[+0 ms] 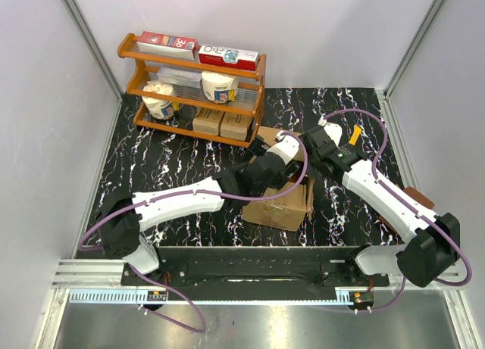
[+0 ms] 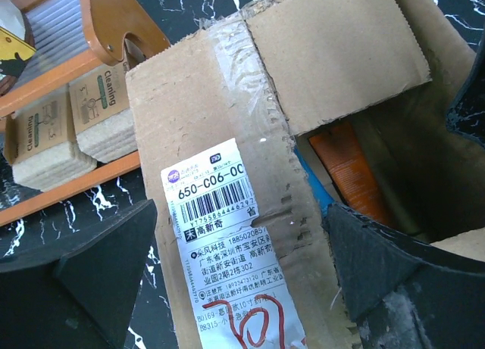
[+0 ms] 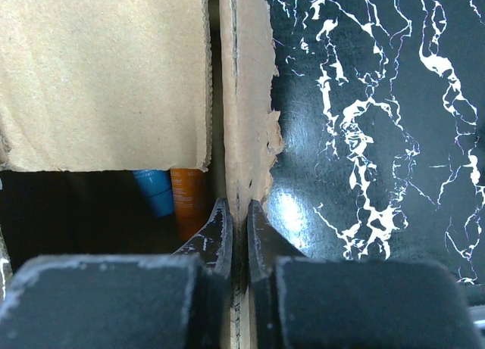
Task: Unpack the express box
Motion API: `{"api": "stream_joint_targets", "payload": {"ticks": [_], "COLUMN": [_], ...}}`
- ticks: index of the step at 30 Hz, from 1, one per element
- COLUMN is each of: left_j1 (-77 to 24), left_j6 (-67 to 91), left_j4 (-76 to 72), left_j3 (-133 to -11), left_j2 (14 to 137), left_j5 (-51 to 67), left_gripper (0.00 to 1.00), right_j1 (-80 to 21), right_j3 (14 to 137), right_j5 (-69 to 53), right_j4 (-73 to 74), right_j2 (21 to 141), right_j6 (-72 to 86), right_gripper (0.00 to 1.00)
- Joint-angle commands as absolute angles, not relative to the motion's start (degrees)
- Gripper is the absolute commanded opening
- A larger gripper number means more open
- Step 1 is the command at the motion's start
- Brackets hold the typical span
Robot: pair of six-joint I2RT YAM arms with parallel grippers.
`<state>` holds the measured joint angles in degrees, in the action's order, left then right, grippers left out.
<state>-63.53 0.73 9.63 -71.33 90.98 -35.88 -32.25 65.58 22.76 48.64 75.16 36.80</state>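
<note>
Express box, the big brown corrugated carton, sits directly beneath both hands: right hand pinched tight on its far-right flap, left hand spread wide over the labelled flap.

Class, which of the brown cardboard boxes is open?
The express box, the biggest, its flaps spread; the two small cartons on the shelf are shut.

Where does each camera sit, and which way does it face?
Top: above, behind the arms, looking down at table, shelf, express box; both arms show.
Left wrist: on left arm, facing the box's labelled flap; open jaws show.
Right wrist: on right arm, facing the box's edge; shut jaws pinch it.
Shared: both wrists see the orange item inside.
</note>
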Motion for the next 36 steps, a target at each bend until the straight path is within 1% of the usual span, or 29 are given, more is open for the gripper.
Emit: {"api": "stream_joint_targets", "payload": {"ticks": [1,4,11,18,22,24,27,28,31,34,36], "left_j1": [-63.46,-63.46,-63.37,-63.19,-61.71,-60.65,-57.32,-54.87,-49.6,-44.32,-42.11], "left_j6": [-2.37,-0.89,5.8,9.66,12.39,14.4,18.96,20.2,24.86,28.03,29.52], "left_j4": [10.28,13.7,27.49,29.97,29.8,29.45,29.27,29.35,28.74,27.6,27.6], "left_j3": [-72.42,-74.96,-83.58,-85.52,-84.55,-83.59,-82.09,-81.65,-79.37,-76.47,-74.45], "left_j2": [91.58,92.63,97.82,97.21,94.14,91.16,86.68,85.53,81.48,78.76,77.52], "left_j5": [-43.07,-43.07,-44.21,-45.35,-44.92,-43.34,-37.63,-33.53,-26.14,-20.33,-18.9], "left_gripper": [0.99,0.99,0.99,0.99,0.99,0.99,0.99,0.99,0.99,0.99,0.99], "right_j1": [-32.34,-32.26,-32.26,-32.26,-32.26,-32.34,-32.26,-32.17,-32.26,-32.17,-32.08], "right_j3": [66.71,66.88,67.5,68.03,68.2,68.12,67.94,67.85,67.68,67.59,67.68], "right_j5": [21.09,21.18,21.27,21.8,22.67,23.11,23.29,23.29,23.47,23.64,23.64], "right_j4": [46.32,46.32,46.41,47.19,47.9,48.07,48.16,48.16,48.25,48.34,48.34], "right_j2": [74.18,74.35,74.97,75.5,75.76,75.85,75.67,75.67,75.59,75.59,75.59], "right_j6": [39.11,39.02,38.58,38.85,39.2,39.11,39.2,39.11,39.2,39.03,38.94], "right_gripper": [0.07,0.08,0.07,0.07,0.03,0.01,0.01,0.01,0.01,0.01,0.01]}}
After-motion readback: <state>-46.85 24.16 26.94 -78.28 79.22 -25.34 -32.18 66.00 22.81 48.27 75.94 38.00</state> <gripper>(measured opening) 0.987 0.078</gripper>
